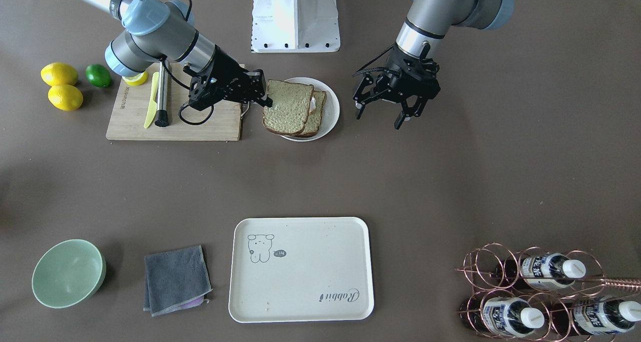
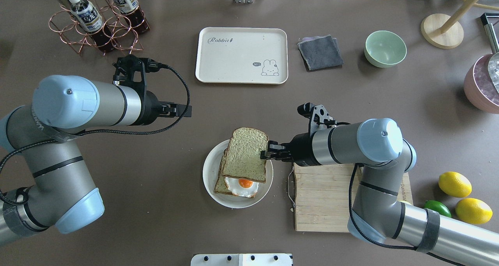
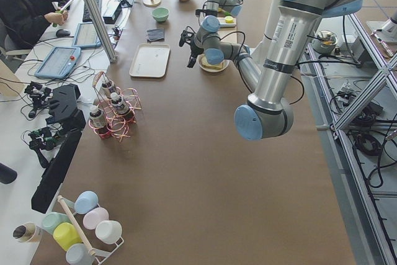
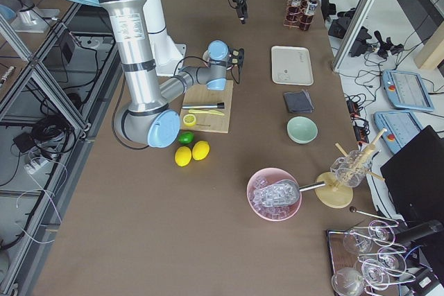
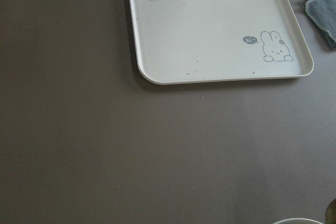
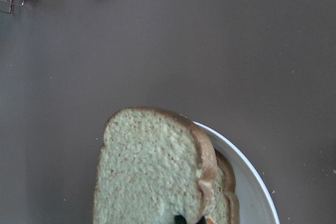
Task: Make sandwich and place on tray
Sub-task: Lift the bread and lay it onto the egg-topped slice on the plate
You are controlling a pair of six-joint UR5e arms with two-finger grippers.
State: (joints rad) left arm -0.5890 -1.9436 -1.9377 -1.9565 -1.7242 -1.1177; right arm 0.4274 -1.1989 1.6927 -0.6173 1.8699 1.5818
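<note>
A round white plate (image 2: 210, 180) holds a lower bread slice (image 2: 219, 185) with a fried egg (image 2: 242, 185) on it. My right gripper (image 2: 265, 154) is shut on the edge of the top bread slice (image 2: 247, 155). It holds that slice over the plate, shifted toward the far side, so the egg's near part shows. In the front view this gripper (image 1: 265, 100) pinches the slice (image 1: 288, 106). The right wrist view shows the slice (image 6: 147, 171) close up. My left gripper (image 1: 383, 114) is open and empty above bare table. The cream tray (image 2: 241, 55) lies empty farther out, and also shows in the left wrist view (image 5: 210, 30).
A wooden cutting board (image 1: 135, 116) with a yellow knife (image 1: 151, 101) and a steel rod (image 1: 162, 94) lies under my right arm. Lemons (image 1: 59, 74) and a lime (image 1: 98, 75) lie beyond it. A grey cloth (image 1: 175, 279), a green bowl (image 1: 67, 273) and a copper bottle rack (image 1: 541, 292) flank the tray.
</note>
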